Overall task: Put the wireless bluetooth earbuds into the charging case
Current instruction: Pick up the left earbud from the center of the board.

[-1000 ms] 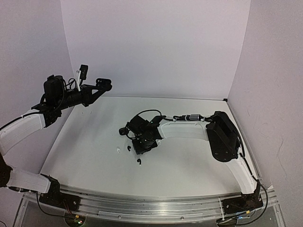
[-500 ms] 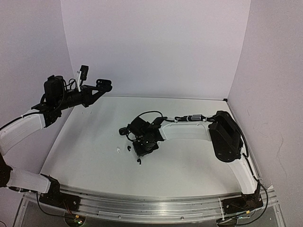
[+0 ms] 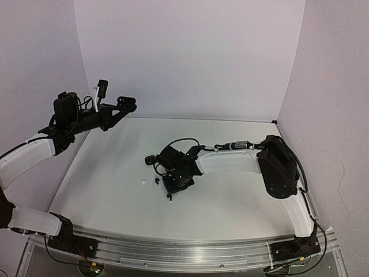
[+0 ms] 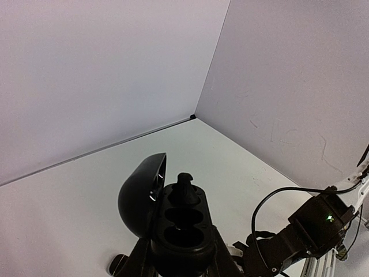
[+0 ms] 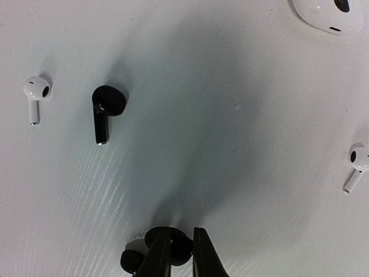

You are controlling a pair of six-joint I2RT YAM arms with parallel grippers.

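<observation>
Table (image 3: 104, 173): white, closed in by pale walls at the back and on both sides
Right arm (image 3: 230, 164): bent across the middle of the table, wrist pointing down among the loose earbuds
Left arm (image 3: 34, 153): raised over the far left corner, well above the table top
Left gripper (image 3: 128, 103): clamped on the black charging case, holding it in the air by its lower end
Right gripper (image 5: 180, 257): jaws narrow, tips down at the table on either side of the near black earbud; whether they pinch it cannot be told
Black charging case (image 4: 183, 234): lid swung open to the left, two nearer slots hollow
White case (image 5: 328, 12): on the table, half out of the right wrist view, well apart from the right gripper
Seated black earbud (image 4: 184, 187): upright in the far slot of the black charging case
Near black earbud (image 5: 167, 243): on the table, between the right gripper's tips
Loose black earbud (image 5: 105, 107): flat on the table, just beside the left white earbud
Left white earbud (image 5: 36, 89): flat on the table
Right white earbud (image 5: 357, 158): flat on the table, stem tilted, near the white case
</observation>
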